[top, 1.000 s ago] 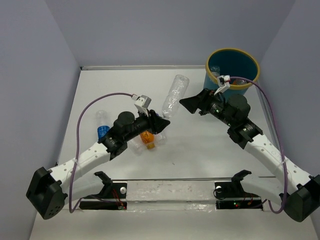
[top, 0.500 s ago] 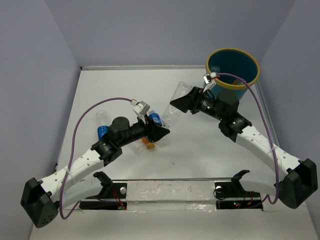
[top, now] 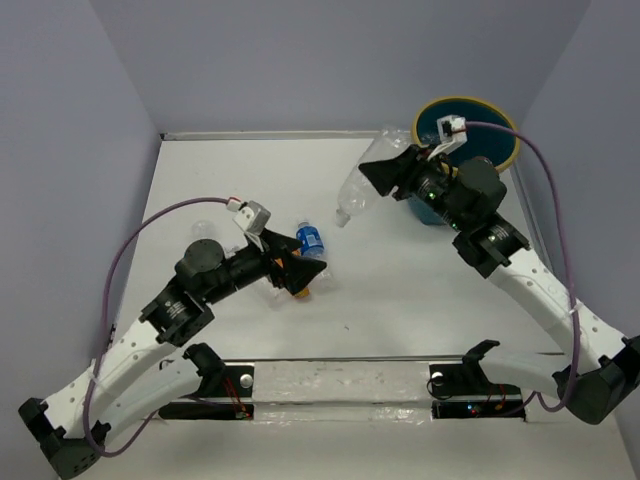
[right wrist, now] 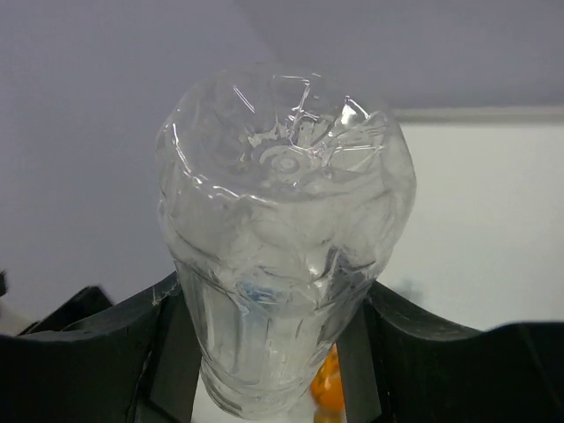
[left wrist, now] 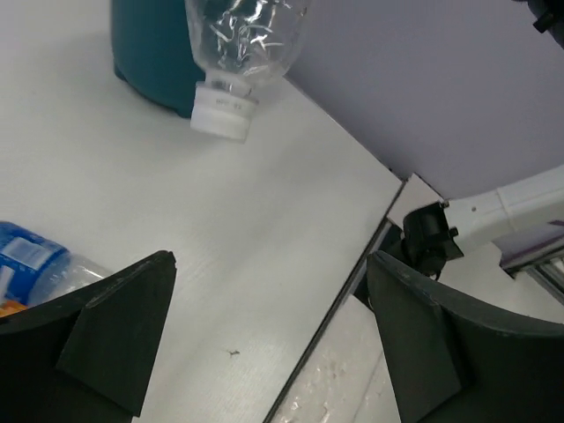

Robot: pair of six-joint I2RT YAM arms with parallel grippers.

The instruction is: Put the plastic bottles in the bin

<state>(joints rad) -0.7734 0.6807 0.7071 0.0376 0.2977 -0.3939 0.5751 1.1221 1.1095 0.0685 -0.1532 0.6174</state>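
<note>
My right gripper (top: 385, 170) is shut on a large clear bottle (top: 358, 190) and holds it off the table, white cap down, just left of the bin (top: 495, 110), a teal bucket with a yellow rim. The right wrist view shows this clear bottle (right wrist: 282, 238) clamped between both fingers. My left gripper (top: 305, 272) stands open and empty over the table's middle. A blue-labelled bottle (top: 310, 240) lies just beyond it and an orange bottle (top: 301, 292) is partly under it. In the left wrist view, the open left gripper (left wrist: 273, 335) faces the hanging clear bottle (left wrist: 233, 35) and the bin (left wrist: 150, 53).
A small clear bottle (top: 205, 232) lies just beyond my left arm. A rail with two black clamps (top: 340, 380) runs along the table's near edge. Purple walls close in the table at the back and on both sides.
My right gripper closed on the large clear bottle and lifted it toward the bin. My left gripper opened and drew back to the left.
</note>
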